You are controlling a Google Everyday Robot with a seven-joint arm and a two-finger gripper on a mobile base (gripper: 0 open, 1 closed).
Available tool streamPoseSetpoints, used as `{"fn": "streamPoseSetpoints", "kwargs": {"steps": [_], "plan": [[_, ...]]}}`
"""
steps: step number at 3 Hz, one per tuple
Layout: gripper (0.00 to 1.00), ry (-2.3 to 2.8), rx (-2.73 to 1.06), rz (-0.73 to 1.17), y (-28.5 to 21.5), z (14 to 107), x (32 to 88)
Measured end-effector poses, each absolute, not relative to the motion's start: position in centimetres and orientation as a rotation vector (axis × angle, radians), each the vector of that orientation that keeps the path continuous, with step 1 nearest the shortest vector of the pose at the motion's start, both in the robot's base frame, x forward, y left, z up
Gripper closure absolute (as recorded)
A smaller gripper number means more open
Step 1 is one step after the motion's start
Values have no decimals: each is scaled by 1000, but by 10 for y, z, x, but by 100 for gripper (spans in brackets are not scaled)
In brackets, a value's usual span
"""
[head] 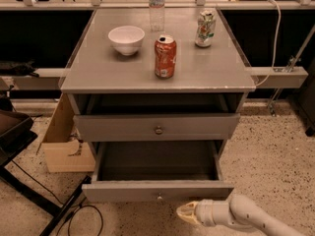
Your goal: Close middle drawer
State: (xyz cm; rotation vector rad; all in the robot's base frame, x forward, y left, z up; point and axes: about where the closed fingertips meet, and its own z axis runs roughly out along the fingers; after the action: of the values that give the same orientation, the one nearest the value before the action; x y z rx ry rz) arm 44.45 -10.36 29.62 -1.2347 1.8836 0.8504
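Note:
The middle drawer (157, 191) is pulled far out of the grey cabinet (88, 77). Its long grey box is open and looks empty, and its small round knob (159, 196) faces me. My gripper (186, 213) is low in the view, just below and right of that knob, close to the drawer front's lower edge. Its white arm (246, 215) reaches in from the bottom right. The taller-fronted top drawer (157, 127) above is slightly open. The lowest drawer is hidden under the open one.
On the cabinet top stand a white bowl (126, 39), a red can (165, 56), a green-white can (204, 28) and a water bottle (156, 6). A cardboard box (64, 146) sits left of the cabinet. Black legs and cables (74, 210) lie on the floor at the left.

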Motion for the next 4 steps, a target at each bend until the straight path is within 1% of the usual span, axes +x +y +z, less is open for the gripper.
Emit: {"fn": "streamPoseSetpoints", "kwargs": {"steps": [1,2,3,4], "plan": [[100,1857,-1227,829,-110,301,471],[100,1831,-1227,821,-110,306,485],[100,1813,-1208,773,-129,318,517],[100,1798,-1197,738,-142,329,538]]}}
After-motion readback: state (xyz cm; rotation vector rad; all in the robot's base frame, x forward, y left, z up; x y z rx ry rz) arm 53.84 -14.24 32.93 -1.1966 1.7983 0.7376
